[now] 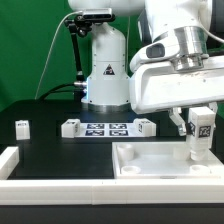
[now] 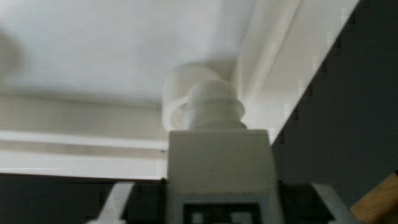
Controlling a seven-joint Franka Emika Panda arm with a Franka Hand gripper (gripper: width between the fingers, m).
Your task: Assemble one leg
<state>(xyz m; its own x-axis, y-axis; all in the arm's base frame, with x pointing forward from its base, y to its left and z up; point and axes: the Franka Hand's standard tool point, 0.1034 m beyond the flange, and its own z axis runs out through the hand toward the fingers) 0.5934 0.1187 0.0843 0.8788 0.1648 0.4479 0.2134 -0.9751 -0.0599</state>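
White leg [image 1: 198, 140]: was held upright, its long axis vertical; the narrower stepped end pointed down, and the face with the black-and-white tag was turned toward the exterior camera.
Claw [image 1: 199, 125]: pinched the leg by its upper, tagged part, gripping it on two opposite sides.
Place of the leg: stood over the panel [image 1: 150, 162], at the end toward the exterior view's right. In the wrist view its lower tip sat close in a corner where two raised rims met. Whether the tip touched the panel floor could not be told.
Panel: lay flat on the black table [image 1: 60, 150], a large white tray with raised rims.
Marker board [image 1: 105, 128]: lay flat on the table in front of the robot base [image 1: 105, 65], with a small white block [image 1: 70, 127] at one end and another [image 1: 143, 126] at the other.
Lone block [image 1: 22, 127]: stood on the table, well apart from the board, toward the exterior view's left.
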